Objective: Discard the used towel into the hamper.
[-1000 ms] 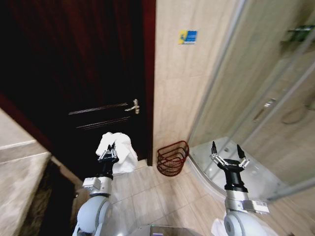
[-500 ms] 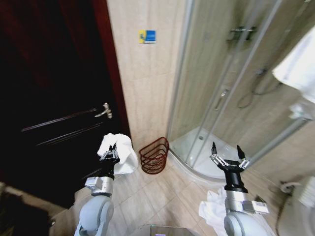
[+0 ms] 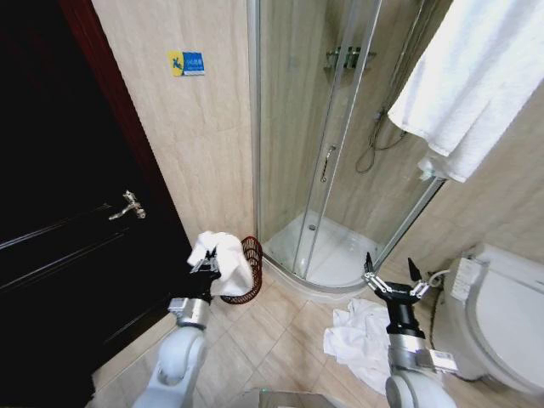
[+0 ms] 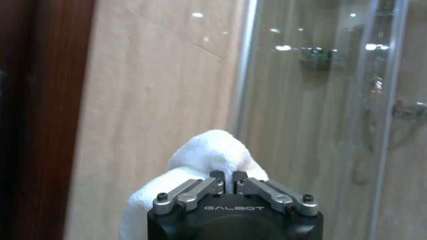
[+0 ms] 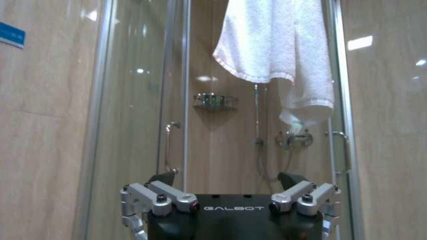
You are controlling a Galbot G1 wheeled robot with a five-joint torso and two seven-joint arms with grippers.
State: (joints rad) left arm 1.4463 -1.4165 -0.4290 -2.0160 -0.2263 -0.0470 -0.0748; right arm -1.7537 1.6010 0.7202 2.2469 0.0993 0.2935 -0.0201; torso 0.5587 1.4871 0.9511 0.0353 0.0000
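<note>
1. Since a second ago the camera has swung right, so the hamper point(image 3: 247, 270) now stands beside the shower enclosure point(image 3: 327, 170), with the door point(image 3: 59, 212) further to the left.
2. Left gripper point(image 3: 205, 264) is clamped on the white towel point(image 3: 223, 262), held up in front of the hamper.
3. Right gripper point(image 3: 392, 278) hovers spread open above another towel on the floor point(image 3: 357, 336), near the toilet point(image 3: 497, 306).

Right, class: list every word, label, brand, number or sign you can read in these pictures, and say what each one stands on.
"GALBOT": on the black body of the left end effector, which is shut on the crumpled white towel.
"GALBOT": on the black body of the open right end effector.
Small blue and yellow rectangular wall sign on the beige tiled wall: its text is too small to read.
</note>
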